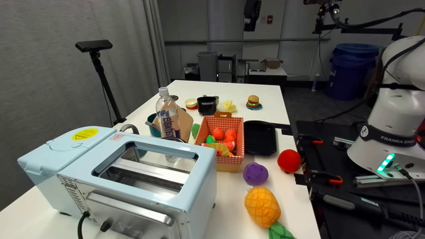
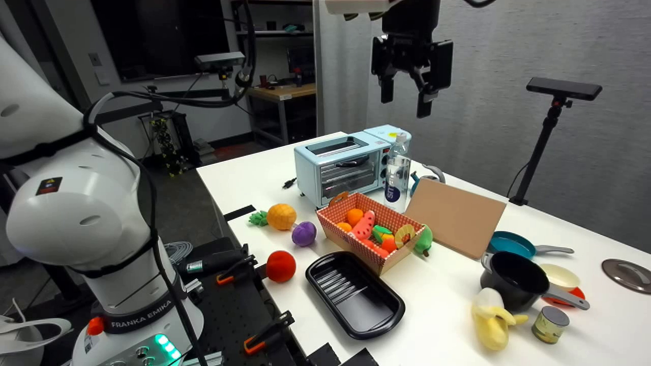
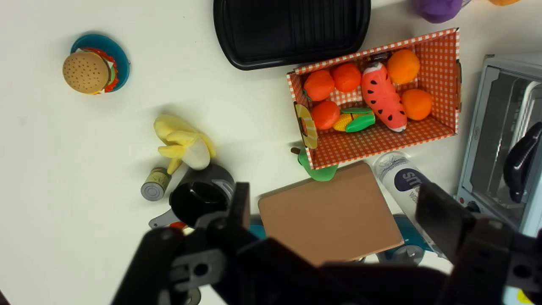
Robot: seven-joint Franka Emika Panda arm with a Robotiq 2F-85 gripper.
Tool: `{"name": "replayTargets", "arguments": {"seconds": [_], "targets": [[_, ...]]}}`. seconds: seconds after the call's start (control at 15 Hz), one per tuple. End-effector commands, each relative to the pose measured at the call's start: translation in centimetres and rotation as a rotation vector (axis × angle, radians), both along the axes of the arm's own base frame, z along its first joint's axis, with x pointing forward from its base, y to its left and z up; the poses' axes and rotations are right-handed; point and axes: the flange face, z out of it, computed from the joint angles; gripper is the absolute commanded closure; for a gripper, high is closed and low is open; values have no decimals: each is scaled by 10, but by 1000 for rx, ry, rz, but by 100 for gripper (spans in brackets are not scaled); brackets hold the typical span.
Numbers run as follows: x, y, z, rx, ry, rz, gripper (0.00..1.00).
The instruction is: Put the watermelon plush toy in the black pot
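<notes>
The watermelon plush toy (image 3: 383, 97) is a red wedge with dark seeds. It lies among other toy fruit in the red-checked basket (image 3: 372, 142); it also shows in an exterior view (image 2: 362, 226). The black pot (image 3: 202, 192) is upright on the table beside the banana toy; it shows in both exterior views (image 1: 207, 105) (image 2: 513, 279). My gripper (image 3: 341, 205) is open and empty, fingers wide apart. It hangs high above the table, as an exterior view (image 2: 405, 99) shows. In the wrist view its fingers overlap the pot's edge and the bottle.
A tilted brown board (image 2: 452, 216) and a tall water bottle (image 2: 396, 175) stand beside the basket. A blue toaster oven (image 2: 346, 165) is beyond it. A black tray (image 2: 356, 295) lies on the basket's robot side. The banana toy (image 2: 492, 317) and a can (image 2: 550, 324) flank the pot.
</notes>
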Motion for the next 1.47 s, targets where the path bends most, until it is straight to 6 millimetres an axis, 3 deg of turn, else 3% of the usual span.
{"name": "replayTargets", "arguments": {"seconds": [0.0, 1.4], "targets": [[0, 0, 1, 0, 1, 0, 0], [-1, 2, -1, -2, 43, 27, 0]]}}
